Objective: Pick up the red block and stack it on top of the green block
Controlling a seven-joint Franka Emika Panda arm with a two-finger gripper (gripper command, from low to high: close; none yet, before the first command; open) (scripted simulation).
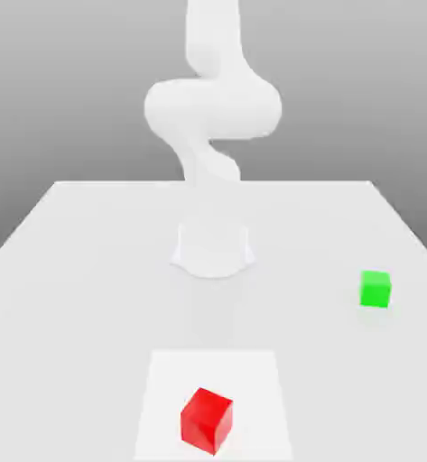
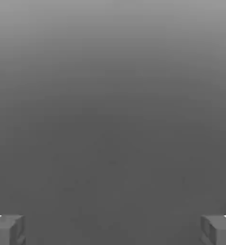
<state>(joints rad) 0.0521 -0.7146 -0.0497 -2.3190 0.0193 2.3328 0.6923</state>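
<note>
Your two-finger gripper [image 2: 113, 230] stands wide open in the hand view, with nothing between its fingertips. You have the whole job ahead, I'd judge: grasp, lift and stacking all remain. The red cube [image 1: 206, 420] sits on the white square [image 1: 257, 372], turned at an angle; the green cube [image 1: 375, 290] rests on the pale tabletop [image 1: 90, 298], well apart, towards the exterior view's right. You have nothing standing between the cubes.
</note>
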